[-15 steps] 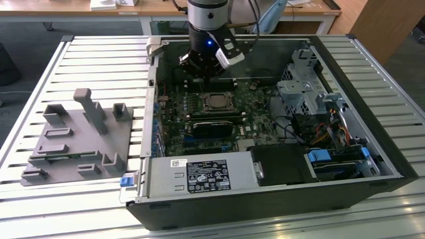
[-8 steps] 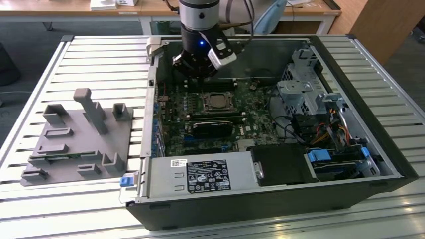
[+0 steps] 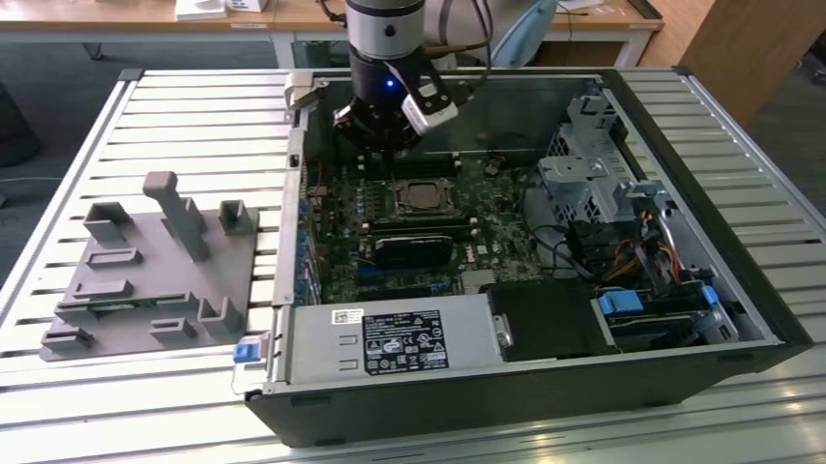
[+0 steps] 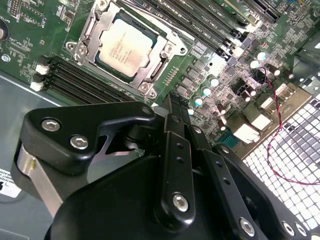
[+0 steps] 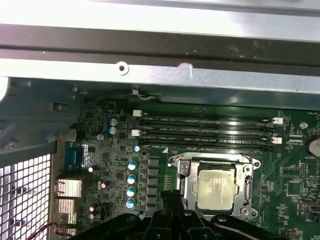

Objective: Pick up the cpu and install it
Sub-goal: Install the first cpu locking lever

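Inside an open computer case [image 3: 722,290] lying on a slatted counter [image 3: 193,126], the cpu [image 3: 419,198] sits seated in the motherboard socket [image 3: 416,184], its silvery top facing up. Both wrist views show the chip within the metal socket frame: cpu [image 4: 126,42] in the second wrist view, cpu [image 5: 216,186] in the first wrist view. Black memory slots [image 5: 205,131] run in parallel rows beside the socket on one side, and a further bank [image 4: 75,77] lies on the other. The green motherboard [image 3: 374,208] fills the case floor around them.

The arm [image 3: 385,39] reaches down from above into the case, at the far end of the board in the exterior view. Its claw [image 4: 175,107] hangs above the board near the socket, apart from the cpu and holding nothing; the black fingers [image 4: 176,150] appear drawn together into a narrow stance. In the first wrist view the claw [image 5: 172,197] tips show just beside the socket frame's edge.

On the exterior view's left, a grey tray [image 3: 142,309] with upright posts rests on the counter, well apart from the case. A drive cage [image 3: 587,184] and bundled cables [image 3: 633,251] occupy the case on the exterior view's right, and a labelled power supply [image 3: 387,340] lies along the near side.
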Robot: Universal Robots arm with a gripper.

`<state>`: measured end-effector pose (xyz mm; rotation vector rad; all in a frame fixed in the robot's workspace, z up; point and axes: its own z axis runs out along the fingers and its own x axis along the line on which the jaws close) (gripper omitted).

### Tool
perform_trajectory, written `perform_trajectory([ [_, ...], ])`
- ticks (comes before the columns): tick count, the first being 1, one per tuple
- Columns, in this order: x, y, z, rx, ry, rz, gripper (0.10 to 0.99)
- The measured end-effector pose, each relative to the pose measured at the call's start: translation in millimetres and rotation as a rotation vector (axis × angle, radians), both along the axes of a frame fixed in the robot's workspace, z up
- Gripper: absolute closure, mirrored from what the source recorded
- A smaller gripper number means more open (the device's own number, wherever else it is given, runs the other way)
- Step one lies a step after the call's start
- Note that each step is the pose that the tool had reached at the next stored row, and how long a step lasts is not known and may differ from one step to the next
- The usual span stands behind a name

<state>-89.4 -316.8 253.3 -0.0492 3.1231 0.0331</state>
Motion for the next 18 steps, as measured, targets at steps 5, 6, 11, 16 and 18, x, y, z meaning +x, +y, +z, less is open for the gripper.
perform_trajectory([
  [5,-2.9,0.0,0.0,0.0,0.0001,0.0,0.98],
  [6,-4.0,0.0,0.0,0.0,0.0,0.0,0.98],
  [11,-6.2,7.2,-0.1,0.0,0.0,0.0,0.98],
  [16,-9.7,13.0,-0.2,0.0,0.0,0.0,0.98],
  [18,-10.7,16.6,-0.2,0.0,0.0,0.0,0.98],
])
